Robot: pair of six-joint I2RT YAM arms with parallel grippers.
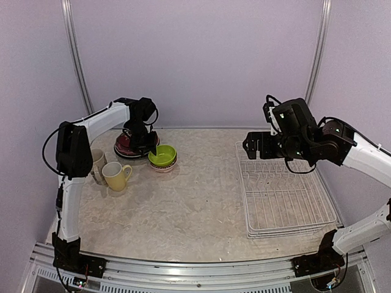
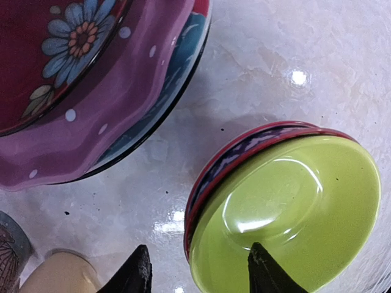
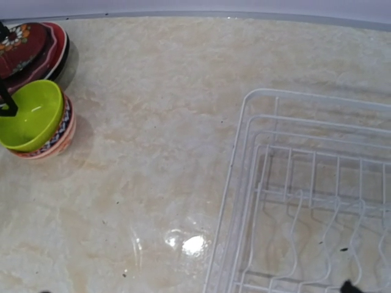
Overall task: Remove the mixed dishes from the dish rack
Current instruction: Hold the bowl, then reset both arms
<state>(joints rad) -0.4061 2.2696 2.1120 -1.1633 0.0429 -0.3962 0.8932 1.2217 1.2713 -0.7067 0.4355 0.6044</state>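
Mixed dishes all stand on the pale, marbled table, well to the left of the dish rack, a white wire basket with low sides and rows of upright prongs. Nearest the rack, a glossy lime-green bowl sits tilted inside a rounded bowl with a red patterned band. Farther from the rack lies a stack of wavy-edged dark red plates painted with flowers, then a yellow mug and a cream mug, both smooth and cylindrical. The left end effector hangs over the green bowl, its pointed black fingers apart on either side of the rim. The right end effector hovers above the rack's far left corner, spread wide and holding nothing.
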